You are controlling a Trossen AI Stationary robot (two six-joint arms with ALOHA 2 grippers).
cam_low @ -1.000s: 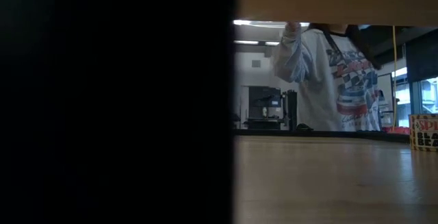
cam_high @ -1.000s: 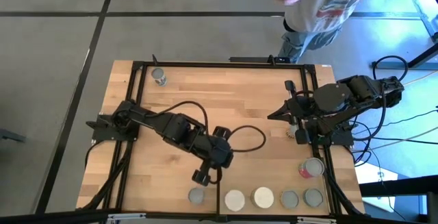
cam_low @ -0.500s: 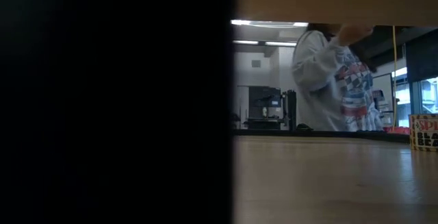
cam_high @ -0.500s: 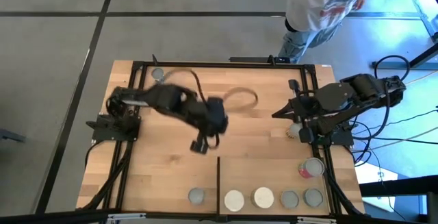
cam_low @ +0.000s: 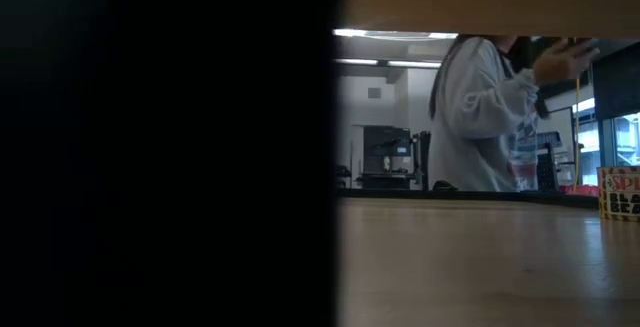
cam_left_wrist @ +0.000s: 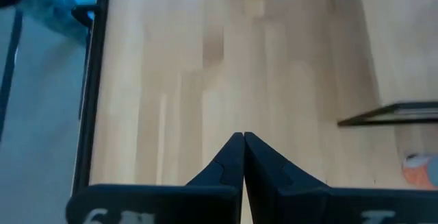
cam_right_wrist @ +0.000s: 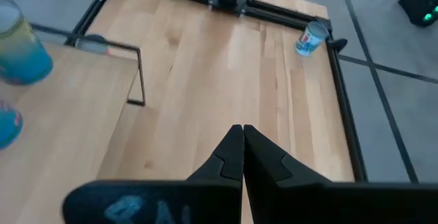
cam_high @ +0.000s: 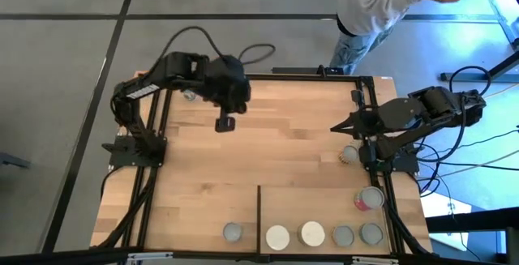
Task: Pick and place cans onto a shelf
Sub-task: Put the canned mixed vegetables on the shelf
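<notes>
Several silver- and whitish-topped cans (cam_high: pixel 312 233) stand in a row on the shelf (cam_high: pixel 324 204) at the near right, with a red-pink labelled can (cam_high: pixel 369 198) behind them. One can (cam_high: pixel 233 232) stands just left of the shelf's black strip. Another can (cam_high: pixel 349 154) stands by the right arm, and one (cam_right_wrist: pixel 313 38) stands in the far left corner. My left gripper (cam_high: pixel 225 125) is shut and empty, raised over the far left of the table. My right gripper (cam_high: pixel 334 129) is shut and empty above the right side.
A black frame (cam_high: pixel 268 76) runs along the table's far and side edges. A person (cam_high: pixel 381 6) stands beyond the far right corner. A dark surface fills the left half of the low view. Bare wood (cam_high: pixel 276 143) lies between the two arms.
My left gripper has swung up and away from the can near the table's near edge toward the far edge, staying shut and empty. That can has stayed standing. The person has shifted to the right.
</notes>
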